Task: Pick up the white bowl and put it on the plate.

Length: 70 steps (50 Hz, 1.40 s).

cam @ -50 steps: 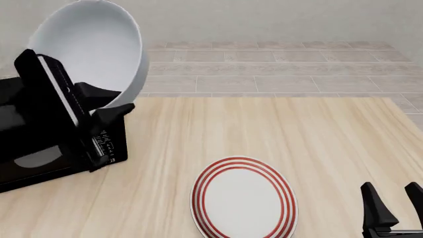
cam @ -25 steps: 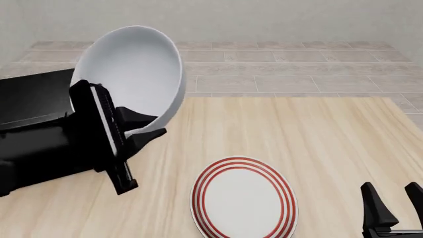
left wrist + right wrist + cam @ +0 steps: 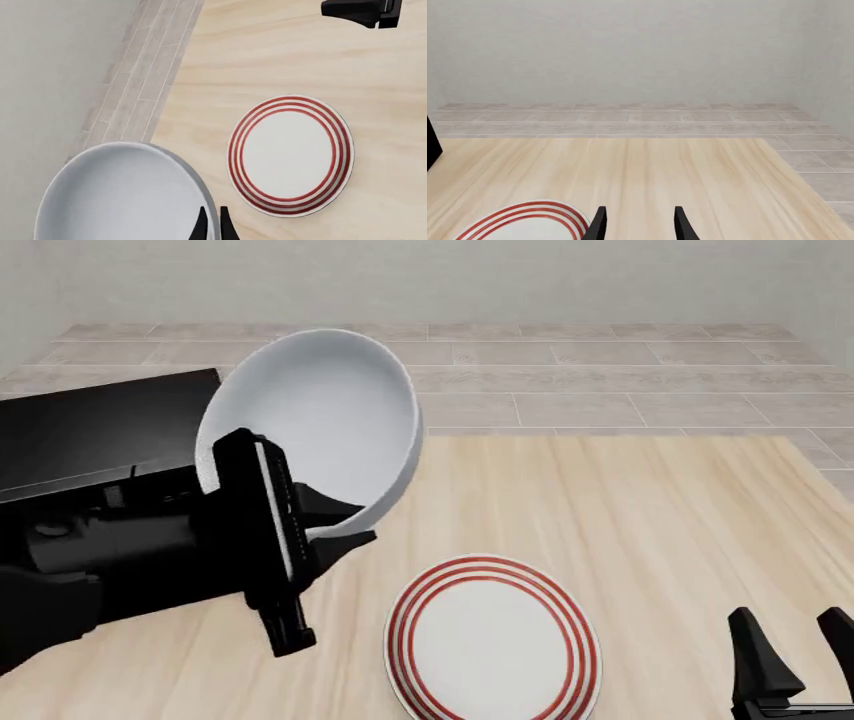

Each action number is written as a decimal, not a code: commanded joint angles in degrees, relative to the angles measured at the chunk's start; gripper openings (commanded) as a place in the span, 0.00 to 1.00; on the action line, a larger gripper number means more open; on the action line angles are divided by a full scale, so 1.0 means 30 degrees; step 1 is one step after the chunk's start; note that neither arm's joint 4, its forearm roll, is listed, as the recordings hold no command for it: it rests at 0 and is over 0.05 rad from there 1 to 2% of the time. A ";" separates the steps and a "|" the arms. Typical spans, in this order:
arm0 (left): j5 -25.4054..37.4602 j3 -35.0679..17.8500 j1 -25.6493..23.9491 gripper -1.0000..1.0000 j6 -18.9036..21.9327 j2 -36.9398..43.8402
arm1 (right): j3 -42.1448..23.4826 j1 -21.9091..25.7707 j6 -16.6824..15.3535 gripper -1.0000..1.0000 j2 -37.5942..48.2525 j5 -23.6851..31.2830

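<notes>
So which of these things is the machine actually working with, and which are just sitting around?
In use:
- white bowl, held up tilted in the left gripper
- plate, flat on the table, nothing on it

Just there:
- right gripper, open and holding nothing
- wooden table
- tiled floor beyond

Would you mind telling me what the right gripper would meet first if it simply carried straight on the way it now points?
Probably nothing: ahead of the right gripper lies only bare table, though depth is unclear. The plate sits off to one side.
</notes>
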 commanded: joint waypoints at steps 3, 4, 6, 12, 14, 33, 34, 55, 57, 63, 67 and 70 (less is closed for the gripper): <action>-0.0162 -0.0121 -0.0874 0.00 -0.0533 0.0788 | 0.0002 -0.0044 -0.0023 1.00 -0.0007 0.0031; -0.0225 -0.0109 -0.0965 0.00 -0.0573 0.0862 | 0.0002 -0.0045 -0.0024 1.00 -0.0008 0.0031; -0.0165 -0.0169 -0.1247 0.00 -0.0770 0.0997 | 0.0002 -0.0037 -0.0029 1.00 -0.0005 0.0030; -0.0391 -0.0266 -0.1798 0.00 -0.1130 0.1471 | 0.0002 -0.0042 -0.0028 1.00 -0.0011 0.0031; -0.0490 -0.0279 -0.1931 0.00 -0.1176 0.1581 | 0.0002 -0.0048 -0.0025 1.00 -0.0009 0.0031; -0.1814 0.0120 -0.3157 0.00 -0.1540 0.2963 | 0.0002 -0.0043 -0.0021 1.00 -0.0009 0.0031; -0.1814 0.0120 -0.3157 0.00 -0.1540 0.2964 | 0.0002 -0.0043 -0.0021 1.00 -0.0009 0.0031; -0.2449 0.0221 -0.4543 0.00 -0.2386 0.4302 | 0.0002 -0.0045 -0.0021 1.00 -0.0008 0.0031; -0.2448 0.0217 -0.4587 0.00 -0.2408 0.4329 | 0.0002 -0.0044 -0.0022 1.00 -0.0010 0.0031; -0.2655 0.0322 -0.5044 0.00 -0.2834 0.4563 | 0.0002 -0.0044 -0.0027 1.00 -0.0009 0.0031; -0.2794 0.0424 -0.5216 0.00 -0.2988 0.4698 | 0.0002 -0.0045 -0.0024 1.00 -0.0012 0.0032; -0.2821 0.0491 -0.5357 0.00 -0.3068 0.4787 | 0.0002 -0.0044 -0.0025 1.00 -0.0005 0.0031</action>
